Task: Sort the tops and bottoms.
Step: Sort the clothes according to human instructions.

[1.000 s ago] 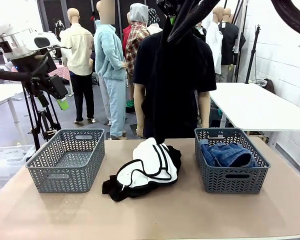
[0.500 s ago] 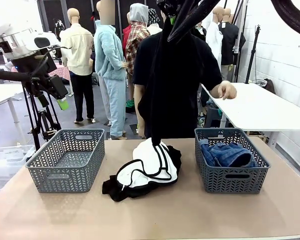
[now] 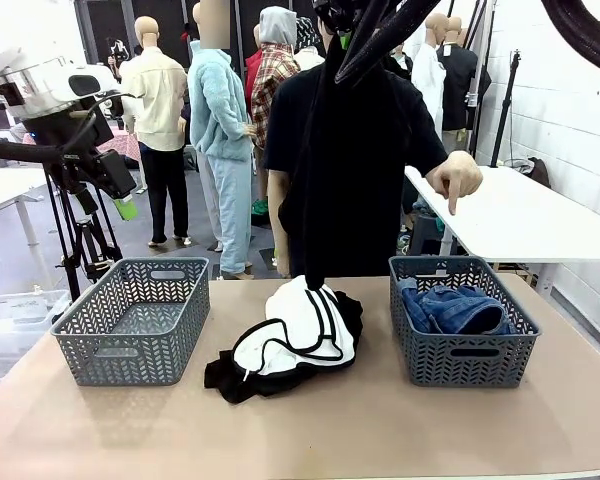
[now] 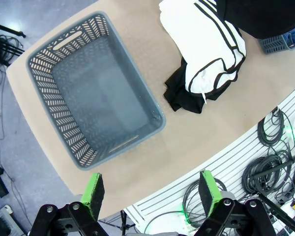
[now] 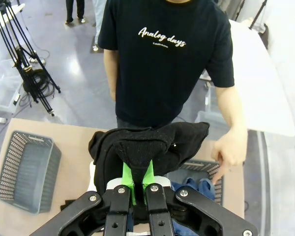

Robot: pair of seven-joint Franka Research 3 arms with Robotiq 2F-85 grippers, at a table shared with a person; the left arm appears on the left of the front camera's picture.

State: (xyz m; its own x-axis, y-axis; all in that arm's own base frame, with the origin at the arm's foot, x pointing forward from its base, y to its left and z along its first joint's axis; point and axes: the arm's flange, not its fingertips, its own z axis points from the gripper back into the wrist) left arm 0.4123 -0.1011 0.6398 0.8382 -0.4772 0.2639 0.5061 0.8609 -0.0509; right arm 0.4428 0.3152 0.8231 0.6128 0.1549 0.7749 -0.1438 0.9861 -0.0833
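Up above the middle of the table, the black garment (image 5: pixel 152 140) dangles in a long strip, its bottom end just over the pile of clothes (image 3: pixel 295 335) on the table (image 3: pixel 380 430). The right gripper (image 5: pixel 137 174) has its fingers pressed together on a fold of it, with the cloth bunched over the green pads.

So I'd say we're mid-sort: one piece lifted, not dropped yet. I honestly can't tell from the hang whether it's a top or a bottom.

The pile underneath is a white piece with black stripes lying on something black. The left basket (image 3: pixel 90 345) has nothing in it, and the right basket (image 3: pixel 465 365) already has jeans (image 3: pixel 455 310).

The person across the table has a hand (image 3: pixel 452 180) out with one finger pointing down at the right basket, so my guess is this piece belongs with the jeans. The next move would then be carrying it to the right until it's over that basket, lowering enough that the long tail folds in instead of draping over the rim, then letting go.

The left gripper (image 4: pixel 151 191) hangs spread wide with nothing in it, over the near table edge by the left basket.

Versus a second ago: the hand wasn't in view at all. Half a second ago it was held up in front of the side table; now the finger points down. Garment, pile and baskets look the same.
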